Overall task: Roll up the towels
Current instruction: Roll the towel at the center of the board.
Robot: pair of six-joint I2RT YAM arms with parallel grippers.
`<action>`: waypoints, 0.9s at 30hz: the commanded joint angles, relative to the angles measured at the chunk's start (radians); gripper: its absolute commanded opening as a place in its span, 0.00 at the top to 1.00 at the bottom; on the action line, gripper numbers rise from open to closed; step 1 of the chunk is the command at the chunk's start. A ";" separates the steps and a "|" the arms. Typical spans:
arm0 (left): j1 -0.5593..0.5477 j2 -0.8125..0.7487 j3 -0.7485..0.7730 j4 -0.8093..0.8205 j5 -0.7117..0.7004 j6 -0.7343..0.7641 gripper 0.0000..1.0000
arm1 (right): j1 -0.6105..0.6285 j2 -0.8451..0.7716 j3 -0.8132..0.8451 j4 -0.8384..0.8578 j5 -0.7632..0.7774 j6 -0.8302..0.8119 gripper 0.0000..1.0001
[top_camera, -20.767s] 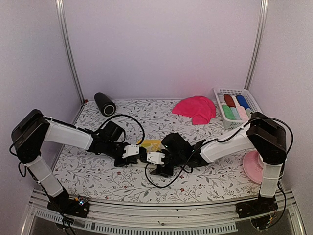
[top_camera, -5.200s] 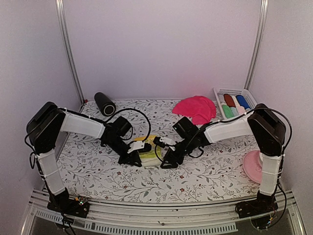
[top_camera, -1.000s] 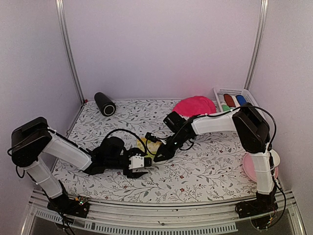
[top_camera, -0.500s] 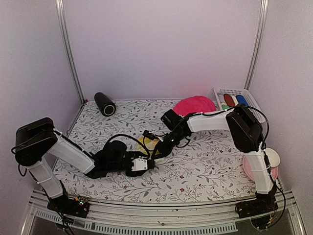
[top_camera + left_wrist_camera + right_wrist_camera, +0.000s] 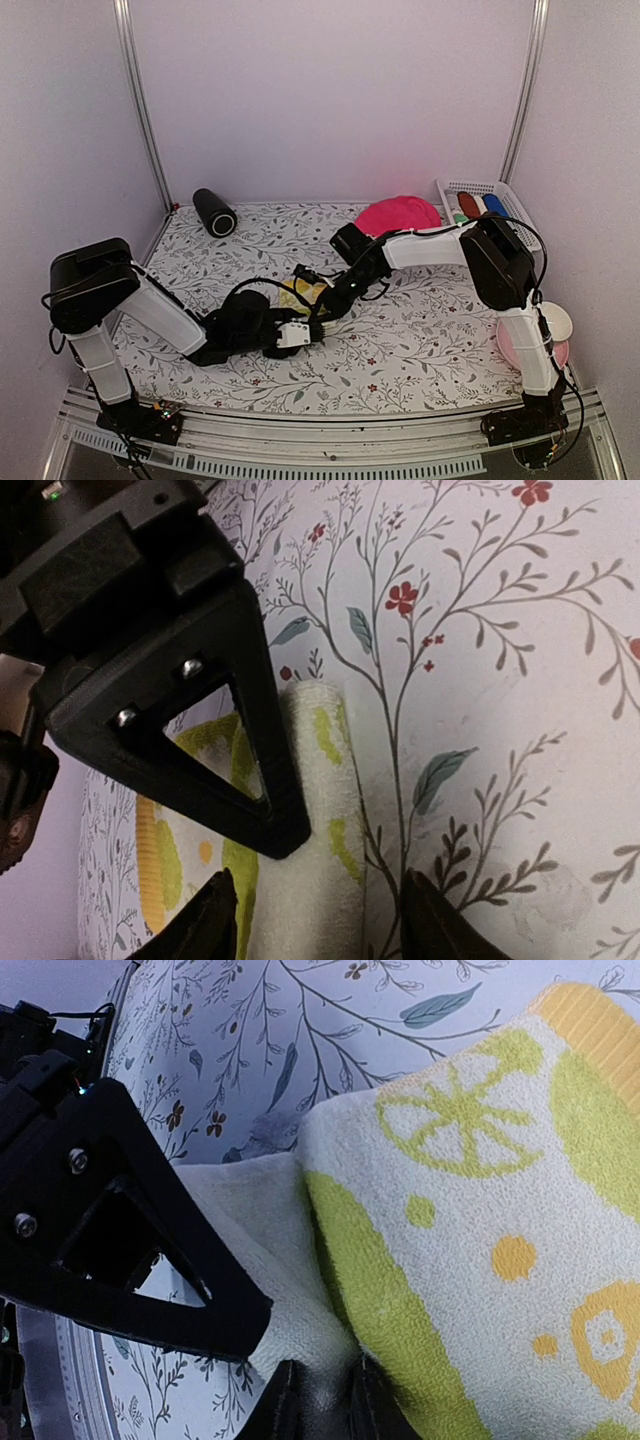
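Yellow towel (image 5: 303,291) part-rolled in the middle of the table (image 5: 430,345)

Your right gripper (image 5: 330,1400) is partly closed around a fold at the towel's edge. Your left gripper (image 5: 320,930) sits with its fingers spread wide, astride the rolled edge just beside it. The cloth looks light, soft and floppy, so it will likely slump and unroll. Take it by the thick rolled edge, not the loose flat part.

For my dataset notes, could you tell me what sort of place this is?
Likely a robotics test cell: plain walls and aluminium rails enclose a floral table where two arms handle a yellow towel.
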 commanded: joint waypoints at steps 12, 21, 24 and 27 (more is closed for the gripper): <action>-0.031 0.075 0.063 -0.046 -0.037 0.020 0.81 | -0.032 0.038 -0.052 -0.036 0.109 0.014 0.83; -0.028 0.079 0.154 -0.264 0.040 -0.001 1.00 | -0.045 -0.192 -0.203 0.059 0.188 0.045 0.56; -0.020 0.045 0.186 -0.384 0.121 -0.002 1.00 | -0.048 -0.307 -0.295 0.115 0.246 0.066 0.49; -0.009 0.028 0.243 -0.541 0.199 -0.012 1.00 | -0.048 -0.429 -0.406 0.176 0.310 0.077 0.45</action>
